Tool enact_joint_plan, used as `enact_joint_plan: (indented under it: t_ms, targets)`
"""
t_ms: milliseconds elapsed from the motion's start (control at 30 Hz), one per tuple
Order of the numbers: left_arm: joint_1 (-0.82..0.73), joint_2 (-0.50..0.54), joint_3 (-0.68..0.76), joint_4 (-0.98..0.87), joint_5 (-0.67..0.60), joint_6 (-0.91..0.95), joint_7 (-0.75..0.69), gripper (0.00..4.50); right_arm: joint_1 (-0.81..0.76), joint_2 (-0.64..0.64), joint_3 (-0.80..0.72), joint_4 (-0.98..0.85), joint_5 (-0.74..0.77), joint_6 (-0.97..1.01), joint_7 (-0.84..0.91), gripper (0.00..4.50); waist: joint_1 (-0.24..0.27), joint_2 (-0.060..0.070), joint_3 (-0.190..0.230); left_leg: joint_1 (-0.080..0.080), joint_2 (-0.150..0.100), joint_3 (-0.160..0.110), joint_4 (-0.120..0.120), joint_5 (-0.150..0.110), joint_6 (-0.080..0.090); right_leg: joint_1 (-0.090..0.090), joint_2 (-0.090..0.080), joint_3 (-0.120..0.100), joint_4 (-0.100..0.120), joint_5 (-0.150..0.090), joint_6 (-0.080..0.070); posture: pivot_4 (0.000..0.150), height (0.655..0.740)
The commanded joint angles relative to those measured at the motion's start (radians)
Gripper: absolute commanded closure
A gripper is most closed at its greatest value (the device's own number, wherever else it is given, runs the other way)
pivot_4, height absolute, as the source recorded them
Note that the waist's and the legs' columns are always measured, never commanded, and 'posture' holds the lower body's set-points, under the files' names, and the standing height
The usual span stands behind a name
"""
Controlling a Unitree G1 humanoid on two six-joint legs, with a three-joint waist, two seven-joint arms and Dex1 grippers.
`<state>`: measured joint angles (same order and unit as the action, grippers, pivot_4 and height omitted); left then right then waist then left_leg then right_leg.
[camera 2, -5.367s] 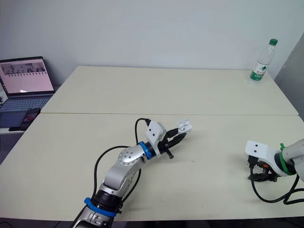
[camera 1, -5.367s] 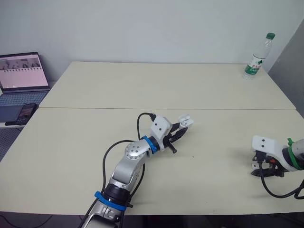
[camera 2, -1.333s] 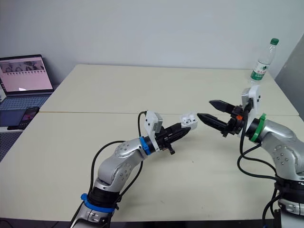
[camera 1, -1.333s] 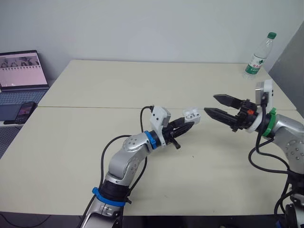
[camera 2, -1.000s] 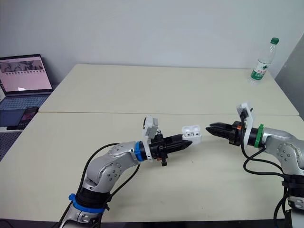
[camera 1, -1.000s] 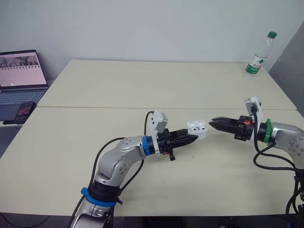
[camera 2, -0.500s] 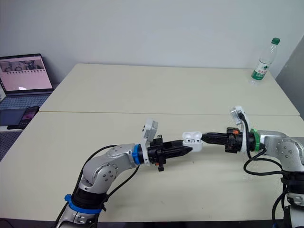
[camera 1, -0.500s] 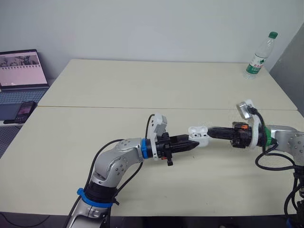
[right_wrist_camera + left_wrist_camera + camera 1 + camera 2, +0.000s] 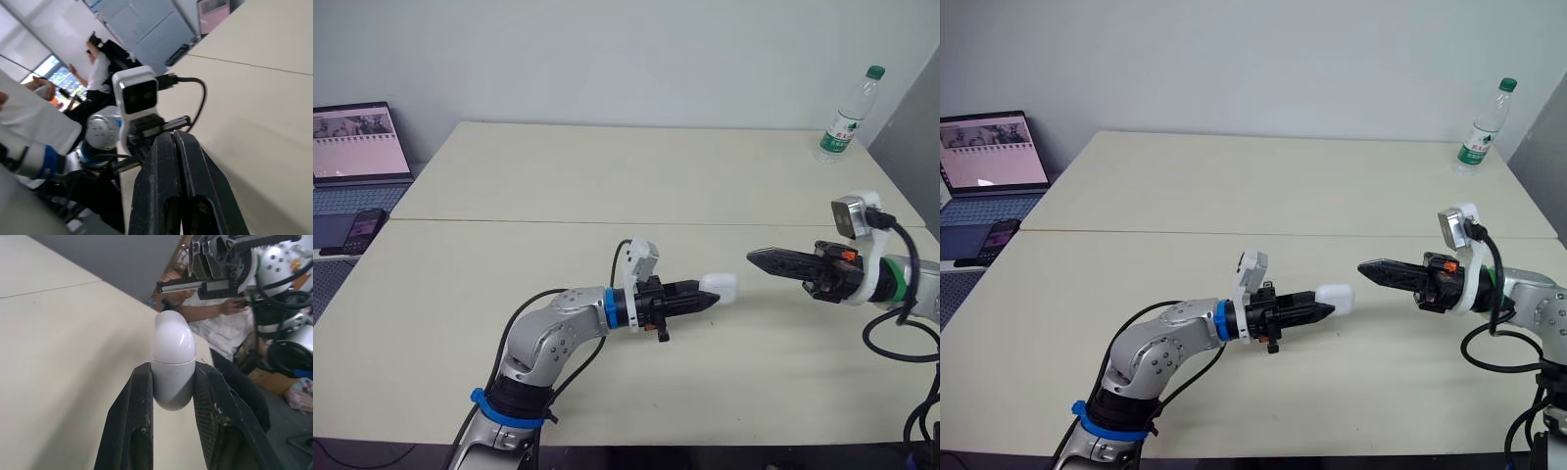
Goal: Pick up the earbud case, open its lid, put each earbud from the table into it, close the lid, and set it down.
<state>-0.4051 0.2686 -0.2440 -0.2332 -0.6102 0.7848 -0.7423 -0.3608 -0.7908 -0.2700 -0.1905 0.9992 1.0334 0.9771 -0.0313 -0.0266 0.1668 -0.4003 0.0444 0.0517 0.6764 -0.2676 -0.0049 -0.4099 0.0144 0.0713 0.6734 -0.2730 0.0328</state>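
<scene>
pinching the earbud case [image 9: 722, 287], left hand [image 9: 711, 298] faces closed right hand [image 9: 757, 258].

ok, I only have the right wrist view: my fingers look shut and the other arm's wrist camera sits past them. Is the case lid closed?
Observer: Closed. In the left wrist view the earbud case shows just a thin seam between lid and body.
Operator: Who has it?
Observer: The left gripper. Its fingers are clamped on the body below the seam, with the lid end sticking out toward your arm.
Operator: Am I touching it?
Observer: No. In the head views the right gripper is shut and points at the case, with a clear gap between them.
</scene>
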Motion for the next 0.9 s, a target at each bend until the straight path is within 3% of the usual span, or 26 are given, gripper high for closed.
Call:
enact_joint_plan:
  t_ms: [33,233,367,600,633,900]
  targets:
    - [-0.036,0.023,-0.083,0.043,0.148,0.019,0.100,3.73,0.048,0.001,0.028,-0.046,-0.147,-0.164,-0.029,4.44,0.000,0.000,0.000,0.000,0.000,0.000,0.000,0.000,0.000,0.000,0.000,0.000,0.000,0.000,0.000,0.150,0.7362]
    - [-0.095,-0.065,0.006,0.109,0.079,0.164,0.162,3.73,0.203,-0.015,0.103,-0.117,-0.414,-0.449,-0.043,4.44,0.001,-0.001,0.001,-0.002,0.000,0.001,0.000,0.000,0.000,-0.002,0.000,0.000,0.000,0.000,0.001,0.150,0.7362]
    - [-0.167,-0.048,-0.067,0.187,0.140,0.276,0.182,3.73,0.310,-0.061,0.154,-0.116,-0.586,-0.615,-0.029,4.44,0.001,-0.001,0.001,-0.001,-0.001,0.001,0.000,0.000,0.000,-0.001,0.000,0.000,0.000,0.000,0.001,0.150,0.7362]
    - [-0.266,-0.101,-0.012,0.312,0.121,0.359,0.180,3.73,0.361,-0.040,0.127,-0.129,-0.608,-0.649,-0.062,4.44,0.001,-0.002,0.002,0.003,-0.001,0.002,0.001,0.000,0.000,0.002,-0.001,-0.001,0.001,0.001,0.003,0.150,0.7362]
    - [-0.270,-0.096,-0.019,0.312,0.129,0.347,0.168,3.03,0.365,-0.039,0.126,-0.131,-0.610,-0.651,-0.062,4.50,0.001,-0.002,0.002,0.003,-0.001,0.002,0.002,0.000,0.000,0.002,-0.001,-0.001,0.002,0.001,0.003,0.150,0.7362]
    - [-0.228,-0.035,-0.003,0.237,0.151,0.303,0.146,0.70,0.395,-0.024,0.094,-0.114,-0.601,-0.691,-0.054,4.50,0.000,-0.003,0.002,0.001,-0.001,0.002,0.001,0.000,-0.001,0.001,-0.001,0.000,0.000,0.001,0.003,0.150,0.7362]
